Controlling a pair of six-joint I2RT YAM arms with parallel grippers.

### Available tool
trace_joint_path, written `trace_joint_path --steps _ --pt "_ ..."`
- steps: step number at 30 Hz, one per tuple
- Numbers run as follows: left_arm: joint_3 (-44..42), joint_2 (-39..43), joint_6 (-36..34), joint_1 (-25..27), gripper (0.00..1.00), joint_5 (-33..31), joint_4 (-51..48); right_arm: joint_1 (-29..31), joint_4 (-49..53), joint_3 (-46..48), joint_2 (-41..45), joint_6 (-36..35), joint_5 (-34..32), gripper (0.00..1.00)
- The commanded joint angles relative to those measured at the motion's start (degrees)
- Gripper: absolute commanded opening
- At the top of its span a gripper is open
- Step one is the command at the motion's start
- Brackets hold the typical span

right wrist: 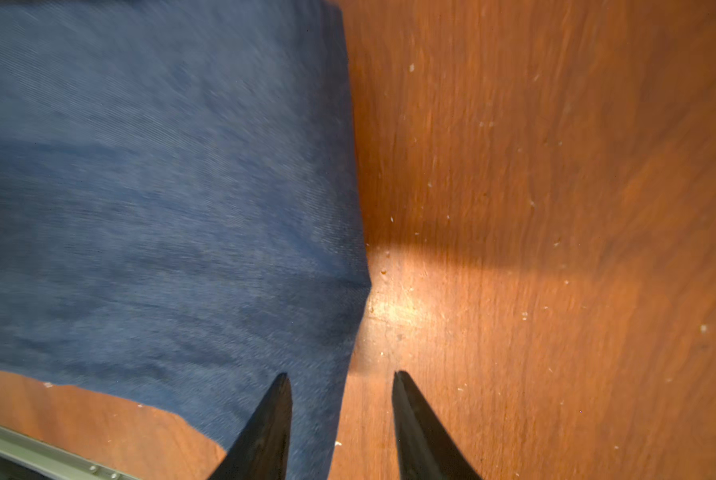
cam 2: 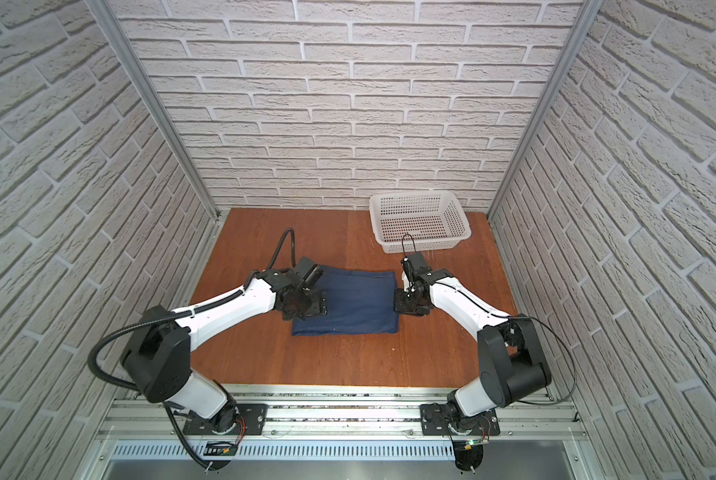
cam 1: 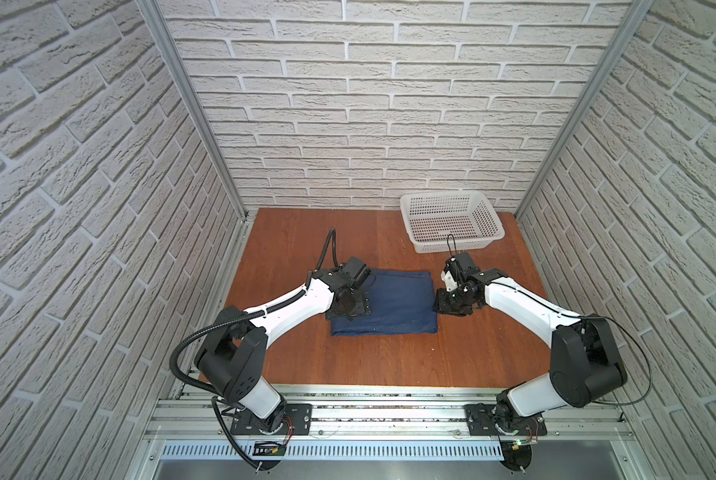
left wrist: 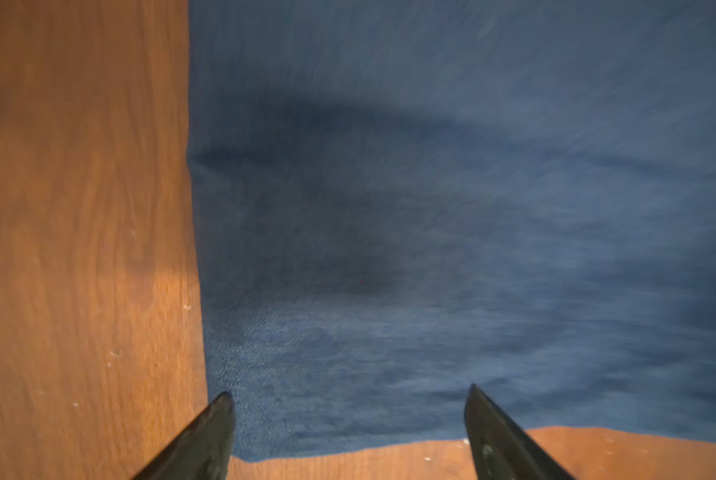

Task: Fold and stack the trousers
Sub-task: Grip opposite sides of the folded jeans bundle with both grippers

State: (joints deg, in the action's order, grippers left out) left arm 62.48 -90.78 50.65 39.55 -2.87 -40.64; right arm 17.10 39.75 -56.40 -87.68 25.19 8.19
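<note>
— Jeans (cam 1: 389, 301), one pair, dark navy denim. Location?

— Middle of the wooden table (cam 1: 306, 365), folded into a flat rectangle with its long sides running left to right. Both top views show it so.

— Left gripper (left wrist: 348, 390), position and state?

— Over the left part of the folded jeans, near their left edge. Jaws stand wide apart with nothing between them. In the left wrist view, denim lies below the gap and bare wood runs along one side.

— Right gripper (right wrist: 340, 373)?

— At the right edge of the jeans. Jaws are parted, less widely than the left pair, and clamp nothing. In the right wrist view one fingertip (right wrist: 279, 399) sits over the denim and its partner over bare table, with the cloth's edge running between them.

— Contact with the cloth?

— Cannot tell for either gripper; both wrist views are blurred.

— Other items?

— Laundry basket (cam 1: 443, 246), one, white perforated plastic. It stands at the table's back right, against the brick-patterned wall and well apart from the jeans. Bare table is between the two.
</note>
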Motion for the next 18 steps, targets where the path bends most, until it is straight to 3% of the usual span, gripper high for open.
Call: trace_joint_path --steps 1,10,18 --pt "-0.52 -0.85 0.65 0.0 0.86 1.13 2.59 1.21 -1.59 1.33 -1.87 0.28 -0.68 0.42" --pt "-7.45 -1.81 0.52 -2.94 0.86 2.61 3.26 6.2 -7.54 1.72 -7.95 2.55 3.79 0.39" --pt "-11.0 4.18 -2.55 -11.51 0.86 -0.67 0.23 12.23 -10.46 -3.27 -12.12 5.08 5.73 0.38"
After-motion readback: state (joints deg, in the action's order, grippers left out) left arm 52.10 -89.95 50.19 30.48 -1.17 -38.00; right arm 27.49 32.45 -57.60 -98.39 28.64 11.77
